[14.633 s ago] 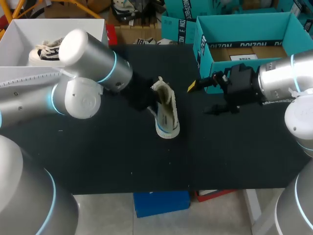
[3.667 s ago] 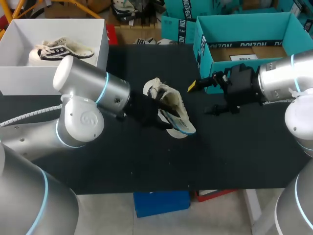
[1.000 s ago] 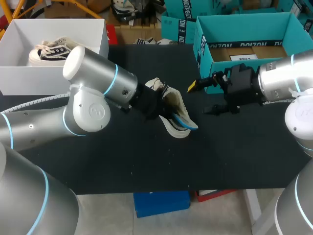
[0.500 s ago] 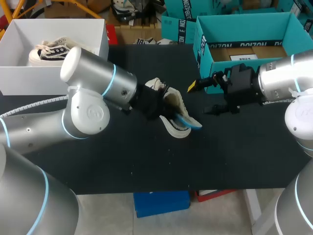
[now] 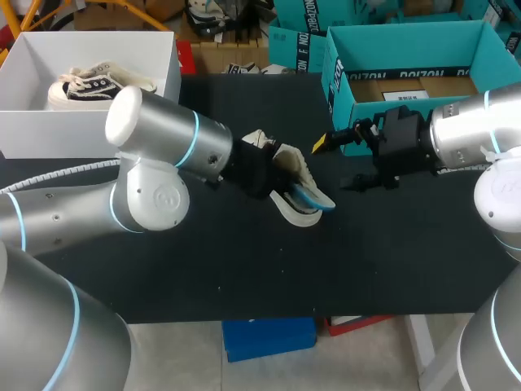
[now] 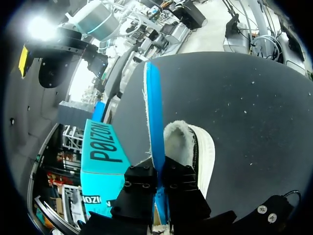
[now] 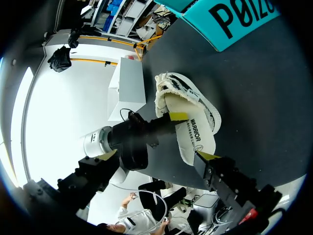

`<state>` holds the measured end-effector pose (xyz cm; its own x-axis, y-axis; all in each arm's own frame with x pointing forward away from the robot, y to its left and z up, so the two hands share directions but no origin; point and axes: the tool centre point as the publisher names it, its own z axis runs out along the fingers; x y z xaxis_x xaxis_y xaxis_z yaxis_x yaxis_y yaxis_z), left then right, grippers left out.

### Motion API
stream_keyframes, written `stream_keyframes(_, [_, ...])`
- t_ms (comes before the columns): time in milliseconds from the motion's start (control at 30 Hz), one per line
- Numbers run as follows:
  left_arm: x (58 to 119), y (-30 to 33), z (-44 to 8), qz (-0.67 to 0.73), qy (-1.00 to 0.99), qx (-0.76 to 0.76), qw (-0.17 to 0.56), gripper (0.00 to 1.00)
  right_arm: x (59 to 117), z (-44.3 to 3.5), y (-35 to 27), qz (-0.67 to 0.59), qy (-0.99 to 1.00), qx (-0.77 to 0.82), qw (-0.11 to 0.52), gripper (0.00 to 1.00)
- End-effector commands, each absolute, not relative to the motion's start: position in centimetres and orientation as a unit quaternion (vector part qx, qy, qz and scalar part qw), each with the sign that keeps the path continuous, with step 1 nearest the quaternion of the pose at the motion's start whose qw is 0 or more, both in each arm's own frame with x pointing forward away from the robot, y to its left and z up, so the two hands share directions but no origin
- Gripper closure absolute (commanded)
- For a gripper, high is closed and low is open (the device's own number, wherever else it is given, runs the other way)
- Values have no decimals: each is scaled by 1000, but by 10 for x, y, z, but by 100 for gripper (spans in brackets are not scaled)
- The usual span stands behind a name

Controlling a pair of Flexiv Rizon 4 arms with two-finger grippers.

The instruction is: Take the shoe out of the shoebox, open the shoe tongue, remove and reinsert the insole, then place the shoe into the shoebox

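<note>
Resting tilted on the black table (image 5: 244, 269), the shoe (image 5: 291, 171) is outside the teal shoebox (image 5: 407, 37), near its front corner. In the left wrist view, the left gripper (image 6: 160, 192) is clamped on the blue insole (image 6: 154, 112), which sticks out of the shoe. In the right wrist view, the right gripper (image 7: 193, 136) has its fingers apart and holds nothing, with the shoe ahead of it beside the shoebox.

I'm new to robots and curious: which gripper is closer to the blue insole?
Left. The left gripper clamps the blue insole at the shoe; the right gripper hangs open beside the teal box, apart from it.
</note>
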<state>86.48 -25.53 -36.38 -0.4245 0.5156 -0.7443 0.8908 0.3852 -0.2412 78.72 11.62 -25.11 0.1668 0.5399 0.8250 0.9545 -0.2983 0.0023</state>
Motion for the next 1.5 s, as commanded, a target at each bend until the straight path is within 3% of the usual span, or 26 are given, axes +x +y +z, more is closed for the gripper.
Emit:
stream_keyframes(33, [871, -260, -367, -310, 787, 453, 283, 100, 788, -251, 118, -376, -524, -713, 275, 0])
stream_keyframes(1000, [892, -227, -375, -183, 833, 441, 279, 100, 788, -251, 118, -376, -524, -713, 275, 0])
stream_keyframes(1500, [915, -222, -383, -217, 852, 384, 281, 100, 788, -251, 118, -376, -524, -713, 275, 0])
